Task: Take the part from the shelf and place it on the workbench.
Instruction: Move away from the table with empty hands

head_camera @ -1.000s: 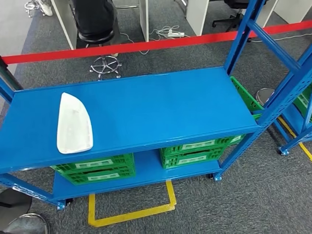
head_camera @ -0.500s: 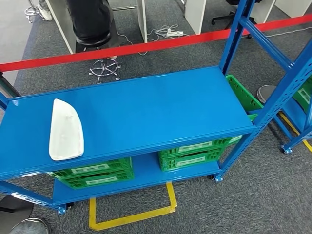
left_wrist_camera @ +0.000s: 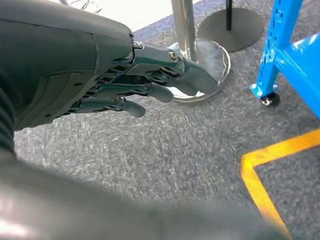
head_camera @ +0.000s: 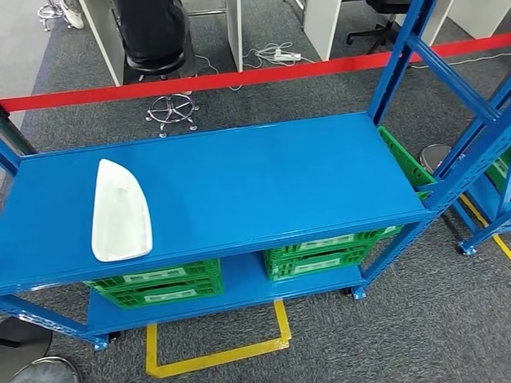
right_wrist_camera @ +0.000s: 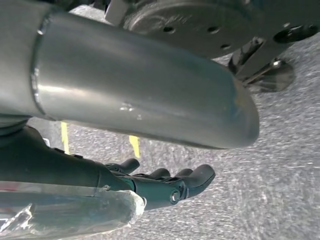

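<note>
Crates: green plastic crates [head_camera: 158,284] on the lower level.
Floor: grey carpet [head_camera: 421,319], yellow tape outline [head_camera: 218,348].
Barrier: red tape [head_camera: 253,76].

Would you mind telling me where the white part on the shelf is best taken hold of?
Probably by its straight near edge, from the shelf's open front. The white part lies flat near the top shelf front, left end, wide end nearest; the left hand hangs on that side.
</note>
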`<action>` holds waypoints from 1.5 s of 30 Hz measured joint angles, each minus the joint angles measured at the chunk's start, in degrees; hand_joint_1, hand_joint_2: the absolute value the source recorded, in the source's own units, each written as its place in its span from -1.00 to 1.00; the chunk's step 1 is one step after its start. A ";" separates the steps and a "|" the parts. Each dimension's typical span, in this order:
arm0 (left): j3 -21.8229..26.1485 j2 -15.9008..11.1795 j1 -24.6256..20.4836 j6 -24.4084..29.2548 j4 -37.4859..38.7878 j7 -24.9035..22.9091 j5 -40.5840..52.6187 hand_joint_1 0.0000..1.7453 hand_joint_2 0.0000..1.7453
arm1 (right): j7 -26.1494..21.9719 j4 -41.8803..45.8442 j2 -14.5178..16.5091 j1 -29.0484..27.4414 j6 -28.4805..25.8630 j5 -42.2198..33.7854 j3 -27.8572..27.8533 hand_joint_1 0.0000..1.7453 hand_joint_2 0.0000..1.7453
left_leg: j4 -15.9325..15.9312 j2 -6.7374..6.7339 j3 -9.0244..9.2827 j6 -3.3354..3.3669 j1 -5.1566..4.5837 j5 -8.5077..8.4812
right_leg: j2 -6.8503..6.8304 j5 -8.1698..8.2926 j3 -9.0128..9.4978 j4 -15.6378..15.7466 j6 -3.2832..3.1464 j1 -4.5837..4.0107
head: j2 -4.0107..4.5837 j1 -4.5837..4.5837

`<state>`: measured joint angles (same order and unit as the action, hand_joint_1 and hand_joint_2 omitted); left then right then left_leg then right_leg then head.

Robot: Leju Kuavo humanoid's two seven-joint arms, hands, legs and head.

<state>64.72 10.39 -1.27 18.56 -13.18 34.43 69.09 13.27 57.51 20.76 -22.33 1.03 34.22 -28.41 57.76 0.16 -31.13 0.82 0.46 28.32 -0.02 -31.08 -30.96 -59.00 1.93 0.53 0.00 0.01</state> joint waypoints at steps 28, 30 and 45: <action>0.16 0.27 0.02 0.30 0.00 0.13 -1.17 -1.00 -1.00 | -1.15 1.09 -0.09 -0.48 -0.92 1.55 -0.02 -1.00 -1.00 | -0.63 -0.05 1.99 -0.38 -0.16 1.11 | -0.15 3.10 -1.63 0.58 -0.28 -0.10 | 0.00 0.01; 0.17 0.29 0.02 0.35 0.00 0.12 -1.20 -1.00 -1.00 | -1.13 1.09 -0.09 -0.51 -0.92 1.61 -0.01 -1.00 -1.00 | -0.97 -0.19 1.70 0.48 -0.10 0.48 | -0.08 0.57 -3.08 -2.53 0.14 0.03 | 0.00 0.20; 0.17 0.47 0.03 0.50 0.00 0.00 -1.20 -1.00 -1.00 | -0.90 1.07 -0.09 -0.36 -0.81 1.97 -0.11 -1.00 -1.00 | 1.91 -0.26 -1.34 -1.39 -0.65 1.09 | -0.19 1.33 1.90 2.39 -2.10 -0.05 | 0.00 0.17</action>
<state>64.89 10.86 -1.24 19.05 -13.18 34.43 67.89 12.37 58.58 20.68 -22.69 0.22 36.19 -28.53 59.67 -0.10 -32.47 -0.57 -0.20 29.41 -0.21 -29.75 -29.06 -56.60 -0.17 0.47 0.00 0.18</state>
